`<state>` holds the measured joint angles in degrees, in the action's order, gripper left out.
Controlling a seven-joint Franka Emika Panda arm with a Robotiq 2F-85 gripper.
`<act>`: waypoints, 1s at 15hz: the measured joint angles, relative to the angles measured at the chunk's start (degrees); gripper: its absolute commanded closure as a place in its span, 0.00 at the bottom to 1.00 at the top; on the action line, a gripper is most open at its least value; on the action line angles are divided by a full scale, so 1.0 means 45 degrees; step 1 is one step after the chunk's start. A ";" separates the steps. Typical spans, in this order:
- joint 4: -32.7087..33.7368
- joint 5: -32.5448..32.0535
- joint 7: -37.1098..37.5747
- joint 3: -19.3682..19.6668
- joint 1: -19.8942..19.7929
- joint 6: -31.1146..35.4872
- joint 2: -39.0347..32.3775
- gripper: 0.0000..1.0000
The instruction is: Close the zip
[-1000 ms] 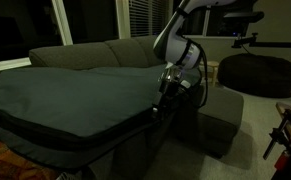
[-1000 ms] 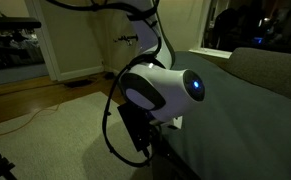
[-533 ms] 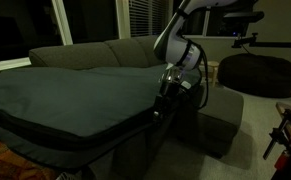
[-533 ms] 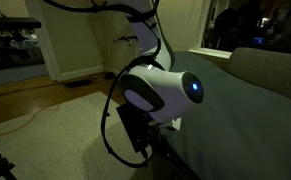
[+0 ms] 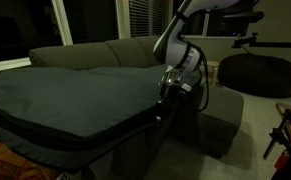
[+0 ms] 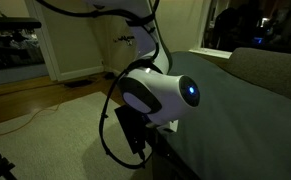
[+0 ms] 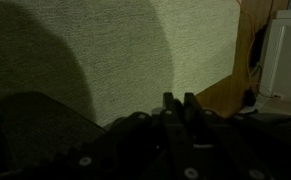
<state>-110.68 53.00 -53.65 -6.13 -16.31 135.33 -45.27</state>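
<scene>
Zip (image 5: 103,136) runs lengthwise along the case's (image 5: 65,95) side seam (dim view), jaws seemingly pinched together beside it.

Dim room: grey sofa (image 5: 95,52), dark beanbag (image 5: 260,72), wood floor (image 6: 10,100).

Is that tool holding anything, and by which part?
It cannot be told. The tool sits at the edge of the fabric case with fingers close together, but it is too dark to see anything between them.
</scene>
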 measured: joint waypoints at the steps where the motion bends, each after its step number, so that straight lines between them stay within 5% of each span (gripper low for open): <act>1: 0.0003 0.0000 0.0000 -0.0019 0.0002 -0.0116 -0.0001 1.00; 15: 0.0100 -0.0020 0.0000 0.0845 -0.0062 -0.0592 0.0000 0.98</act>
<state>-110.23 52.91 -53.65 -2.33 -16.59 132.67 -45.27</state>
